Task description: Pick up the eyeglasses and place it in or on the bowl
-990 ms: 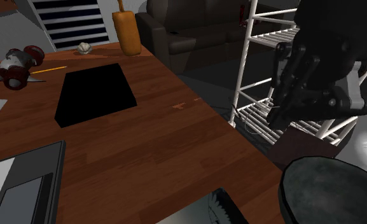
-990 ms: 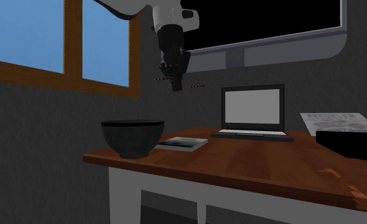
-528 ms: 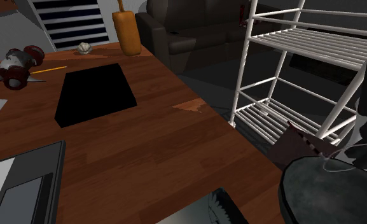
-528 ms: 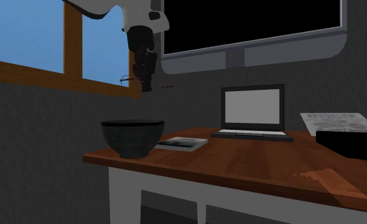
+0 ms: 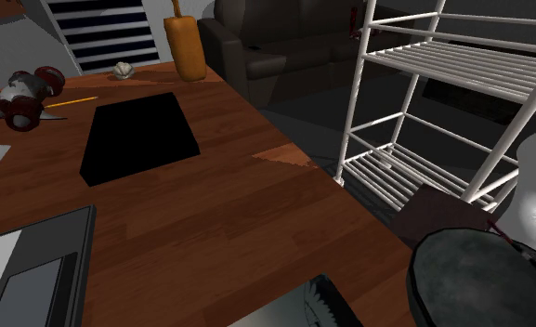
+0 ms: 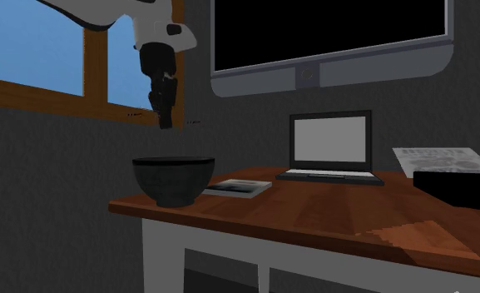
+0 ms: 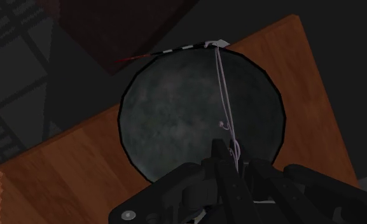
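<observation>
Overhead, one gripper (image 6: pixel 164 123) is hanging above the one dark bowl (image 6: pixel 173 179), its two fingers pinching the single pair of thin-wire eyeglasses (image 7: pixel 222 123), held clear over the bowl's mouth; right of the bowl, one laptop (image 6: pixel 329 150) is sitting open.

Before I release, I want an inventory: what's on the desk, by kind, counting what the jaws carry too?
bowl: 1
laptop: 1
book: 1
black box: 1
printed sheet: 1
pencil: 1
crumpled white lump: 1
orange-brown upright object: 1
red and white object: 1
eyeglasses, in the jaws above the bowl: 1
Total: 10
</observation>
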### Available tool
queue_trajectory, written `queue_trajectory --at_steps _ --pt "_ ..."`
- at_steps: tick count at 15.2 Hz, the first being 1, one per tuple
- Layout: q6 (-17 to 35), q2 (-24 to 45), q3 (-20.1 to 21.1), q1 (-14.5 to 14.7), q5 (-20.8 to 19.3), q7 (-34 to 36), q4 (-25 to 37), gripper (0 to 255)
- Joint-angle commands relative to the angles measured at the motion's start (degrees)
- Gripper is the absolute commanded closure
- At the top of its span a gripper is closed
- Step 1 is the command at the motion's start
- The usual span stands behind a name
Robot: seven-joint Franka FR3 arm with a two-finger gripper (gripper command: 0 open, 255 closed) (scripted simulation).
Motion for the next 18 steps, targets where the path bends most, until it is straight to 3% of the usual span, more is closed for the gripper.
queue_trajectory --at_steps 1,9,16,17,18 --pt "1.43 -0.45 0.31 0.24 0.37 0.01 -1.83 255" --pt "6.93 -1.79 1.63 1.09 1.78 -0.06 -8.57 255" --pt "6.92 -1.8 1.63 1.09 1.78 -0.06 -8.56 255" --pt "6.92 -1.8 1.63 1.09 1.78 -0.06 -8.56 0" --pt "6.92 -1.8 1.63 1.09 1.78 -0.06 -8.56 0"
